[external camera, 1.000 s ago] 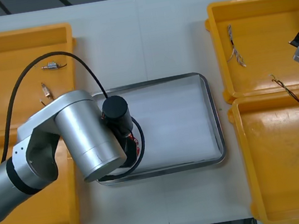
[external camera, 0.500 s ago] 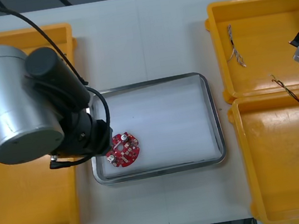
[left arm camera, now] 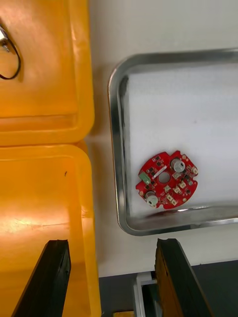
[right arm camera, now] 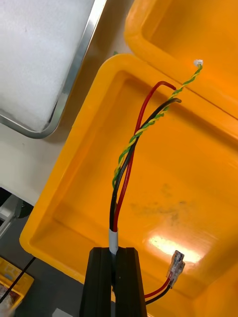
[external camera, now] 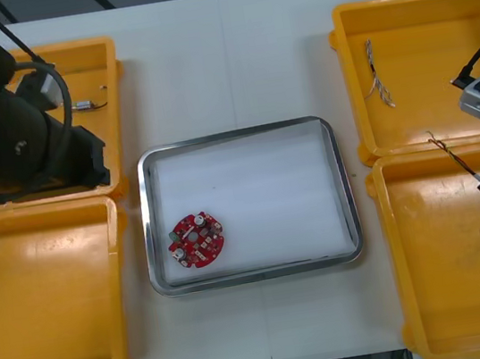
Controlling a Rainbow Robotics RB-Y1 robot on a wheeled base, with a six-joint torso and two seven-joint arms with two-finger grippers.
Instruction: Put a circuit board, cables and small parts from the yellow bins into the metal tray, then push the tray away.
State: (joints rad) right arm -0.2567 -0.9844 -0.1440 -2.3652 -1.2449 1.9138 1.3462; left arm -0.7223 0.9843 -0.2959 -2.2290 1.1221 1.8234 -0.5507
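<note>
A round red circuit board (external camera: 197, 240) lies flat in the near left corner of the metal tray (external camera: 342, 182), white inside. My left gripper (left arm camera: 111, 277) is open and holds nothing. It hangs high over the far left bin, away from the tray (left arm camera: 116, 148) and the board (left arm camera: 167, 180). The left arm (external camera: 22, 140) shows black over the far left bin (external camera: 104, 55). My right gripper (right arm camera: 114, 282) is shut on a red and yellow cable (right arm camera: 131, 148) over the near right bin (right arm camera: 188, 188). The cable's free end (external camera: 448, 148) reaches toward the bin's far rim.
A small metal part (external camera: 84, 105) lies in the far left bin. Another thin cable (external camera: 378, 77) lies in the far right bin (external camera: 413, 9). The near left bin (external camera: 42, 308) stands beside the tray.
My left arm let go of the circuit board in the tray, then rose and drew back left over the far left bin. The right arm shifted slightly with its cable.
</note>
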